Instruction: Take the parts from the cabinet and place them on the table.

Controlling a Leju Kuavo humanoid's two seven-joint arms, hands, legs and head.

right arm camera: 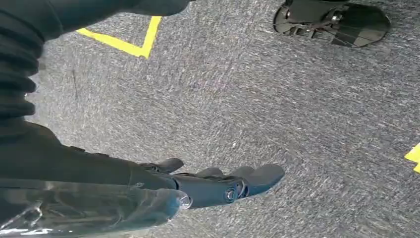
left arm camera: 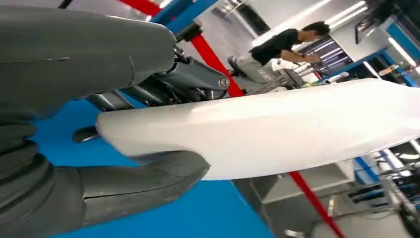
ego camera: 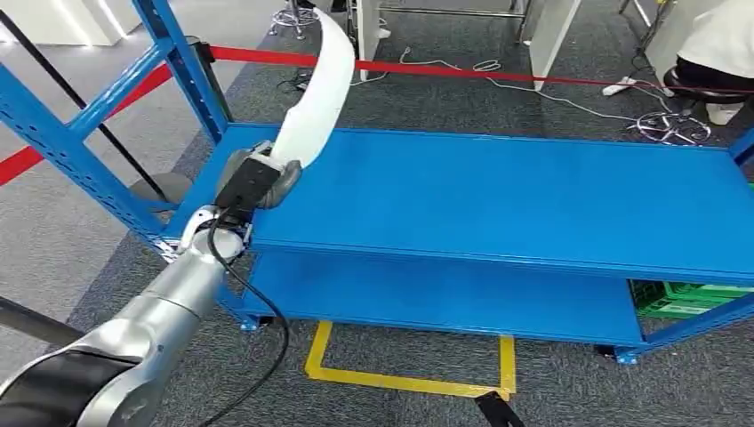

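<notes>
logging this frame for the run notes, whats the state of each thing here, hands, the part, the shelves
left hand: grips the white part at its lower end
white part: held up, tilted, above the top shelf's left end
right hand: holds nothing, fingers extended, over the carpet
top shelf: bare
green crate: sits at the lower shelf's right end

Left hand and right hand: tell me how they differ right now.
The left hand grips a long curved white part; the right hand holds nothing, its fingers apart. The left hand is raised at the edge of the blue shelf, the part pointing up; the right hand hangs down over the grey carpet. Both have dark grey fingers.
</notes>
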